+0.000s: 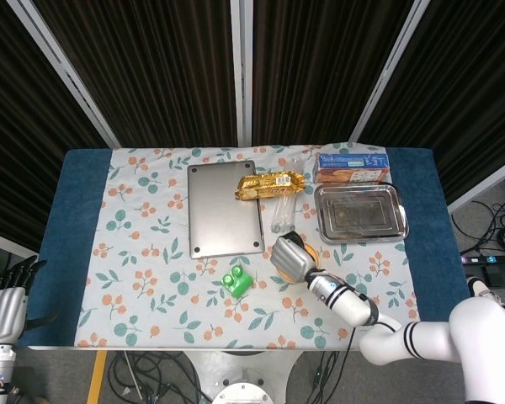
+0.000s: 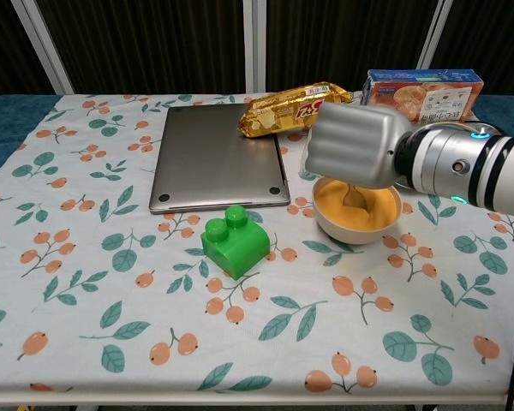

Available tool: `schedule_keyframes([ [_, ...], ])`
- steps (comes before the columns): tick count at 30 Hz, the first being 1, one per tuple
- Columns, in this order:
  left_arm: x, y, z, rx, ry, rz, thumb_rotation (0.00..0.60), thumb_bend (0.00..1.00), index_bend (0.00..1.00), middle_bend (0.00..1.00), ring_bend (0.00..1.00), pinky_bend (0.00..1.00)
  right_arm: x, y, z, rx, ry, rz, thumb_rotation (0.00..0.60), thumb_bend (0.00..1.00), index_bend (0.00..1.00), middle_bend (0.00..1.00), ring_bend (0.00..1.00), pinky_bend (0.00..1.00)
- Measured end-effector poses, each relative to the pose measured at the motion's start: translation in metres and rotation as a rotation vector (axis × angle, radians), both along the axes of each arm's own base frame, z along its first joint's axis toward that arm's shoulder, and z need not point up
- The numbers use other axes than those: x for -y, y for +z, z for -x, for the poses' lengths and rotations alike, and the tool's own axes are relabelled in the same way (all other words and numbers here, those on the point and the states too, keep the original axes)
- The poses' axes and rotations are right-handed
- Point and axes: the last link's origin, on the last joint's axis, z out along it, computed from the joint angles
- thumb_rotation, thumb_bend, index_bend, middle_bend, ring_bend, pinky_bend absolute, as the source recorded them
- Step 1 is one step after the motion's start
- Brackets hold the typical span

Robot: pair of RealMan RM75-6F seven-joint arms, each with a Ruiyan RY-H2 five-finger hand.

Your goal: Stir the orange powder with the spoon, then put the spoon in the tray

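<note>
The right hand (image 1: 291, 257) in the head view sits directly over the bowl (image 1: 310, 252) of orange powder, covering most of it; only a sliver of rim and powder shows at the hand's two o'clock. From above, the fingers are curled into a fist, though the spoon itself is hidden here. The tray (image 1: 359, 213) lies toward one o'clock from the hand, right next to the bowl, its long axis running nine to three across the table. The left hand (image 1: 2, 310) hangs off the table's edge far out at eight o'clock, its fingers loosely apart and holding nothing (it is plainly the farther hand from both bowl and tray).

In the chest view the right hand (image 2: 353, 145) is a closed fist above the bowl (image 2: 358, 208), and the spoon (image 2: 355, 197) drops out of it at six o'clock, its tip down in the orange powder (image 2: 373, 210), so the hand grips the spoon's handle with the shaft close to upright. Stirring looks to be under way. The tray is barely readable here, hidden behind the forearm. The coming transfer turns on that one o'clock line: the spoon must lift clear of the bowl's rim and travel back and outward, then be laid flat along the tray's long axis.
</note>
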Motion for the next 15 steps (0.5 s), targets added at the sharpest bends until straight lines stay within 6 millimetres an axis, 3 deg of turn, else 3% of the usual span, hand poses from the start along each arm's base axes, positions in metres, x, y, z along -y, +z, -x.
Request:
schedule_keyframes([
  [15,-0.002,0.003,-0.004,-0.009,-0.019,-0.004,0.600,0.01,0.21,0.18,0.12,0.15,-0.001,0.034,-0.002,0.112,-0.029,0.046,0.600,0.43,0.85,1.00,0.99,1.00],
])
